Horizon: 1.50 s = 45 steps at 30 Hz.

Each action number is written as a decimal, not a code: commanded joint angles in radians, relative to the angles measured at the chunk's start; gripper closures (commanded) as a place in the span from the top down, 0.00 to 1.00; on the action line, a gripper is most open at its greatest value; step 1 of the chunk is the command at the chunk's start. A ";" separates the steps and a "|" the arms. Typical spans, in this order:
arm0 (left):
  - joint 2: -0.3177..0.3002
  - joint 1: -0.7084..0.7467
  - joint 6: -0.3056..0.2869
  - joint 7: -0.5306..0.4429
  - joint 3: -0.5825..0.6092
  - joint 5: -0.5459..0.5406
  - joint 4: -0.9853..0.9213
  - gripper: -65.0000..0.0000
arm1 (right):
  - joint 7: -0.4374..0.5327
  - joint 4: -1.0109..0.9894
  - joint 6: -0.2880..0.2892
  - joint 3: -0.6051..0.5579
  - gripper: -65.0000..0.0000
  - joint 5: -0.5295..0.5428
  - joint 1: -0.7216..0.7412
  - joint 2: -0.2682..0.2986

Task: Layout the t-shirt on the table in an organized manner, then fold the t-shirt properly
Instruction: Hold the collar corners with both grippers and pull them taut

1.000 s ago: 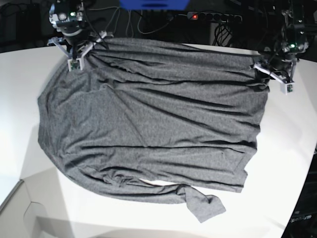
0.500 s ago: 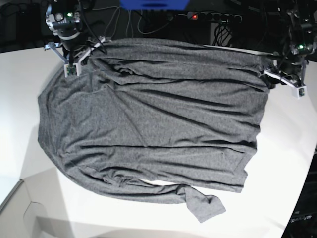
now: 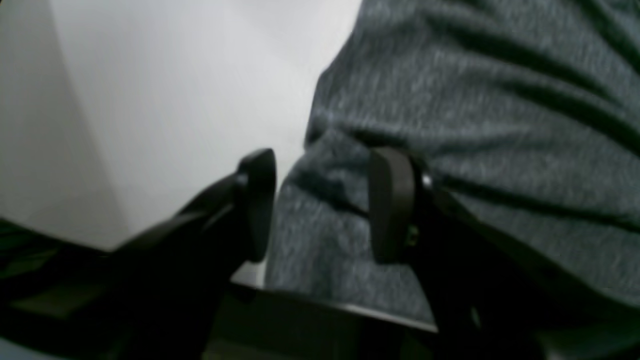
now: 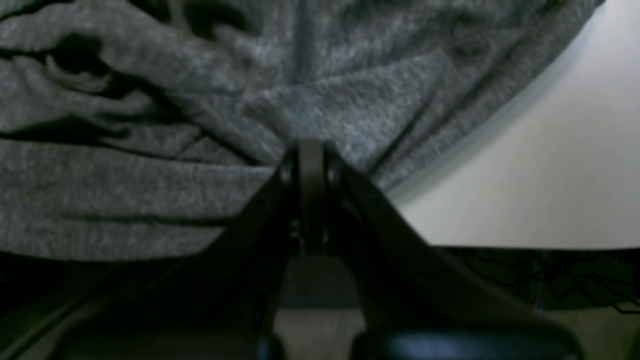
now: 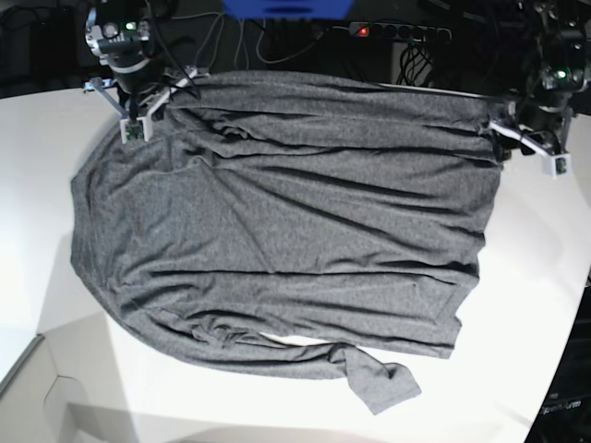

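Observation:
The dark-grey t-shirt point(image 5: 277, 221) lies spread wide and wrinkled on the white table point(image 5: 517, 305), with one sleeve point(image 5: 379, 383) trailing at the front. My right gripper point(image 5: 148, 92) sits at the shirt's far left corner. In the right wrist view it point(image 4: 311, 150) is shut on the t-shirt point(image 4: 150, 175), with creases fanning out from its tip. My left gripper point(image 5: 519, 137) is at the far right corner. In the left wrist view it point(image 3: 325, 205) stands open, fingers point(image 3: 392, 200) apart over the shirt's edge point(image 3: 475, 100) and bare table point(image 3: 175, 90).
Beyond the table's far edge lie a power strip point(image 5: 397, 30) with a red light, cables and a blue object point(image 5: 286, 7). The tabletop has an angled edge at the front left point(image 5: 37, 346). Dark equipment point(image 5: 565, 397) stands past the right edge.
The right gripper shifted slightly toward the front, drawing the far left corner with it. The left gripper moved up and slightly right, staying at the shirt's far right corner.

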 commanded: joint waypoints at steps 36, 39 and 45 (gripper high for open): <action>0.099 0.000 -0.177 -0.011 -0.107 0.001 -0.172 0.43 | 0.019 0.011 0.139 0.045 0.33 -0.005 0.015 0.001; 0.099 -0.002 -0.177 -0.009 -0.107 -0.002 -0.172 0.36 | 0.009 0.004 0.139 0.045 0.48 -0.005 0.012 0.001; 0.101 -0.002 -0.177 -0.011 -0.107 -0.003 -0.159 0.19 | 0.017 -0.003 0.139 0.036 0.66 -0.005 -0.022 -0.001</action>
